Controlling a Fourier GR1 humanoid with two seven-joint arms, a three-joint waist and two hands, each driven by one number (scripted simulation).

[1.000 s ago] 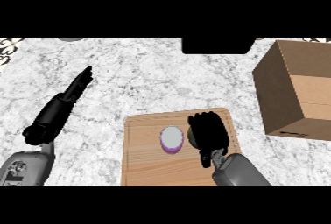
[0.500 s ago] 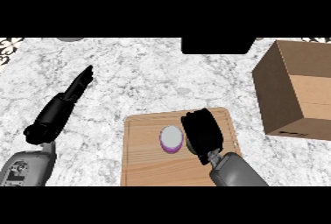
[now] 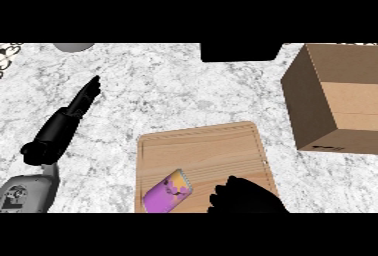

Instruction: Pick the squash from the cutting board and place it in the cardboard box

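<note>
The can [image 3: 168, 192], purple with a yellow edge, lies tilted on the near left part of the wooden cutting board [image 3: 214, 145]. My right hand [image 3: 245, 198] shows as a dark shape at the board's near edge, just right of the can and apart from it. It seems to hold the squash, hidden from view. The cardboard box [image 3: 332, 100] stands open at the right, beyond the board's far right corner. My left hand [image 3: 74, 112] rests on the counter at the left, fingers straight and pointing away, far from the board.
A black object [image 3: 240, 51] sits at the counter's far edge, left of the box. A grey round thing [image 3: 72, 47] and a patterned item [image 3: 7, 52] show at the far left corner. Marble counter lies between board and box.
My right hand has drawn back from the board's middle to its near edge. The can has shifted toward the near left and now lies tilted. The left hand has not moved.
</note>
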